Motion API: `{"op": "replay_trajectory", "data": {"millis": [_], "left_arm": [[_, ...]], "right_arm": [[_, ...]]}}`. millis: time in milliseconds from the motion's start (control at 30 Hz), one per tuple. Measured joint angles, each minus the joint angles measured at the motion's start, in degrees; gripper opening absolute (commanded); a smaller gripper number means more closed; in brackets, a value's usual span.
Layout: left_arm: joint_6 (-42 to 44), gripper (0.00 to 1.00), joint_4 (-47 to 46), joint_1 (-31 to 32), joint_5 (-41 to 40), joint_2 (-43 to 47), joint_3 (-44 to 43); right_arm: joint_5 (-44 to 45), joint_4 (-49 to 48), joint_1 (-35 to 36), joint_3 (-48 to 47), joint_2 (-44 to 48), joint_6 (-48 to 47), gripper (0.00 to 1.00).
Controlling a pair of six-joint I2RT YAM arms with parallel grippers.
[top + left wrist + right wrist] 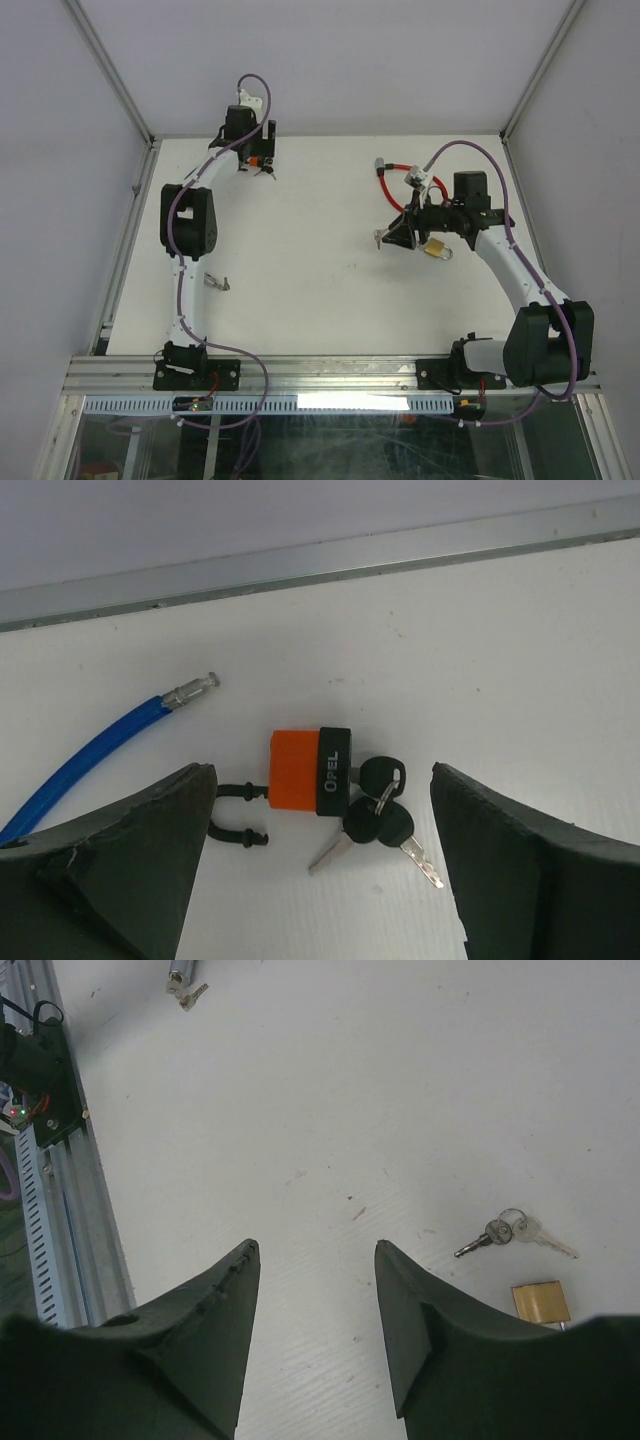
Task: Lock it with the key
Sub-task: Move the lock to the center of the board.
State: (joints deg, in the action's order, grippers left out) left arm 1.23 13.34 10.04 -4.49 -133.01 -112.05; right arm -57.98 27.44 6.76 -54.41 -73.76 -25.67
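Orange padlock (298, 770) lies flat on the surface (520, 660), far-left part near the back rail, directly between the fingers of the left pincer (320, 780). That pincer is spread wide and touches nothing, so the lock sits loose under it. Black-headed key (383, 776) is seated in the keyway, with the spare keys (378, 828) on the ring lying just beside it.

Shackle (240, 789) points left. One leg enters the body and the other looks to end outside it, so I read it as swung open and not closed yet. Blue cable (95, 755) tip lies near the lock but apart from it, not threaded.

Step, as I judge it: between grasps, with the key in and the closing not done. Next move calls for:
- pinning the body
- swinging the free leg over its hole and pressing it home
- turning the key head

That head is small and crowded by the spares, so it needs a narrow pinch on it alone or the ring drags along.

Right pincer (315, 1250) is half spread with nothing between its fingers. It hovers over bare surface near a brass padlock (541, 1301) and a loose key ring (510, 1230), with a red cable (385, 185) beyond. All of this is well apart from the orange lock.

Unclear:
- The shackle bend is hidden behind the left finger.
- I can't tell whether the key is turned.
- In the top view the orange lock is mostly covered by the wrist.
- The brass padlock is cut off by the right finger, and its shackle can't be seen from the wrist.
- The task doesn't say which lock; I assume the orange one.
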Motion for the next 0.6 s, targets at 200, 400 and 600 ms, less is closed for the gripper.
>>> {"op": "replay_trajectory", "data": {"millis": [200,400,600], "left_arm": [[2.2,0.77,5.8,-0.4,-0.1,-9.5,-11.0],[2.6,0.69,8.4,-0.8,-0.1,-13.4,-15.5],[2.2,0.62,8.5,-1.4,-0.1,-15.1,-18.2]], "right_arm": [[0.0,0.4,0.3,0.0,-0.4,-0.4,0.52],[0.0,0.9,0.4,0.0,-1.1,-0.4,0.52],[0.0,0.9,0.4,0.0,-1.1,-0.8,0.52]]}}
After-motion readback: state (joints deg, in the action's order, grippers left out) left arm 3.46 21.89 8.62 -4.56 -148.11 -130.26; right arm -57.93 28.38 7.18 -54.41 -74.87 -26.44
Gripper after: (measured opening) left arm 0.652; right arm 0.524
